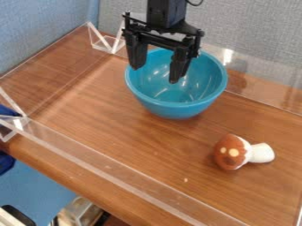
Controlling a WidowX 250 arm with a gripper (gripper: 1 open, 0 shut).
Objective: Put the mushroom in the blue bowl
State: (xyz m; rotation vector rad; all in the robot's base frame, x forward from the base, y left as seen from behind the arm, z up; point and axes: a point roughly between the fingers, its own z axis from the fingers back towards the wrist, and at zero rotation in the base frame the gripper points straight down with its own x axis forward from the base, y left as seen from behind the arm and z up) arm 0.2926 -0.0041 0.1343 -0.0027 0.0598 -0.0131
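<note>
A: What does everything sit on?

B: A wooden table (130, 132) with a reddish-brown grain, fenced by a low clear plastic wall (118, 181) along its edges. Behind it stands a blue-grey fabric panel (48, 26), and a bit of floor shows past the near edge, too blurred to read.

A: And the containers?

B: One only, the blue bowl (177, 86), glossy teal, upright toward the back of the table. What shows of its inside looks bare, though the arm covers part of it.

A: Where is the arm?

B: The black gripper (161, 64) hangs over the bowl's rear rim, pointing down, fingers (139, 55) spread wide with nothing between them.

A: The mushroom?

B: The mushroom (239, 153) lies on its side on the wood, well apart from the bowl toward the near right, brown spotted cap to the left, pale stem to the right
</note>
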